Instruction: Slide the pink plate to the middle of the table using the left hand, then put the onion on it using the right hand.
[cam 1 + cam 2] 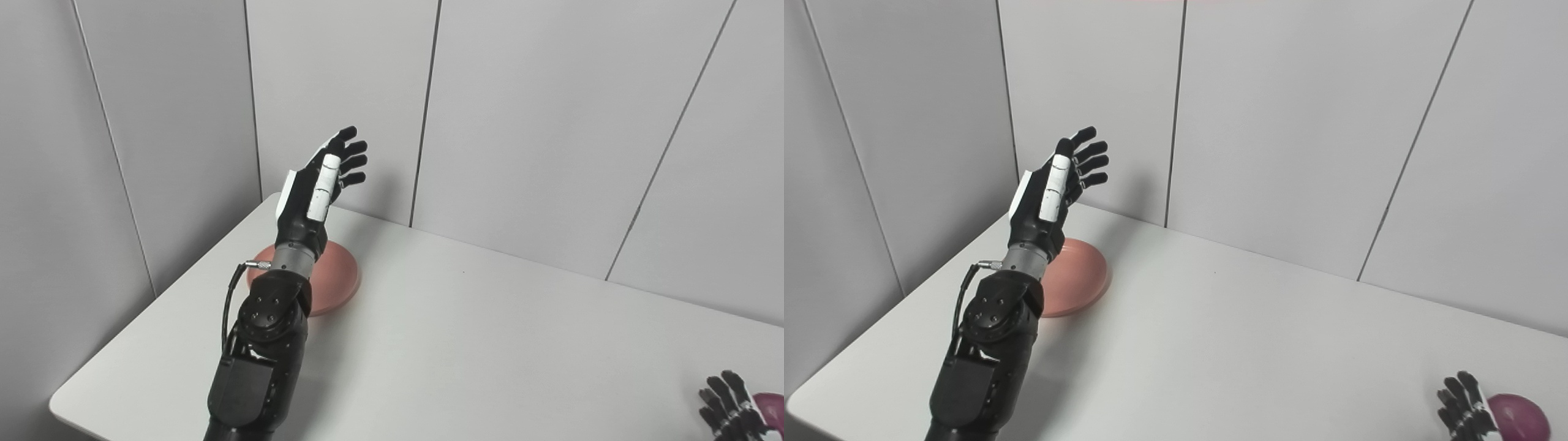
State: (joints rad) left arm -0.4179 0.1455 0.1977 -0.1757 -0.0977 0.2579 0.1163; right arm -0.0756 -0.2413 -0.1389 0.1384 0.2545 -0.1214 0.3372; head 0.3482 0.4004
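The pink plate (pixel 1078 278) lies at the far left of the white table (pixel 1225 343), partly hidden behind my left forearm. My left hand (pixel 1056 177) is raised above and beyond the plate, open, fingers spread, touching nothing. The purple onion (pixel 1519 416) rests at the near right corner of the table. My right hand (pixel 1464 407) sits just left of the onion at the bottom edge, fingers spread and open, only partly in view. In the left eye view the right hand (pixel 732 407) shows with a sliver of the onion (pixel 773 407).
Grey panelled walls (pixel 520 122) close off the back and left sides of the table. The table's left edge (pixel 159 300) runs diagonally near the plate. My left forearm (pixel 263 343) stretches over the near left part of the table.
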